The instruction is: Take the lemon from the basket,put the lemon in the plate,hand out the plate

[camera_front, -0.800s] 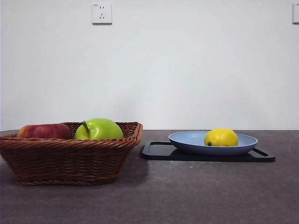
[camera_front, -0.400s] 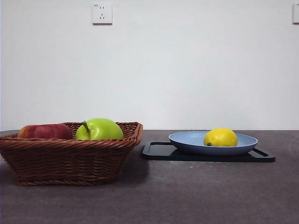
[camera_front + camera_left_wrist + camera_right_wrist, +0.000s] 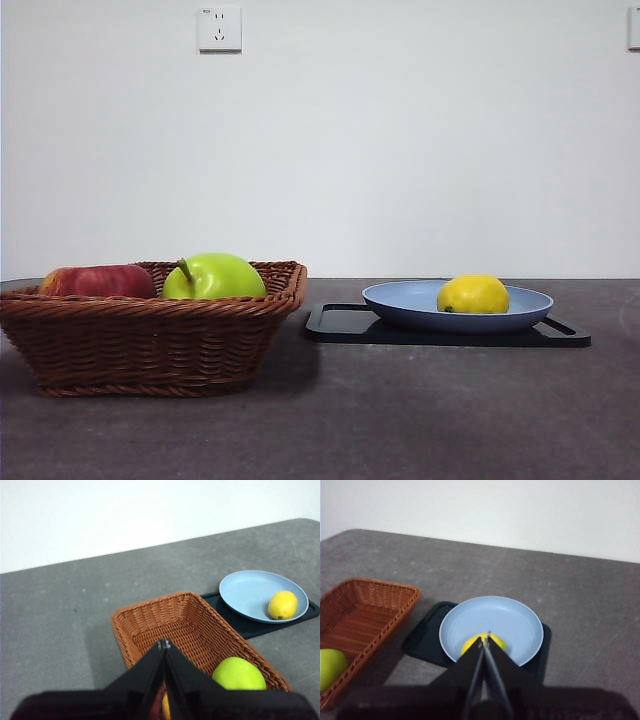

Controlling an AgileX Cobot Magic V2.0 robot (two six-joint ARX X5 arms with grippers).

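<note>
Right gripper [image 3: 485, 636]: jaws pressed together, holding nothing, raised in front of the plate.
Left gripper [image 3: 163, 644]: jaws closed, empty, raised in front of the basket.
Lemon [image 3: 473, 294]: lying in the plate [image 3: 400, 298].
Plate: sits on a black tray [image 3: 338, 324].
Basket [image 3: 150, 340]: beside the tray, holding a green apple [image 3: 214, 276] and a red apple [image 3: 97, 281].

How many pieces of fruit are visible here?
3: the lemon on the plate, the green apple and red apple in the basket. More may be hidden there.
</note>
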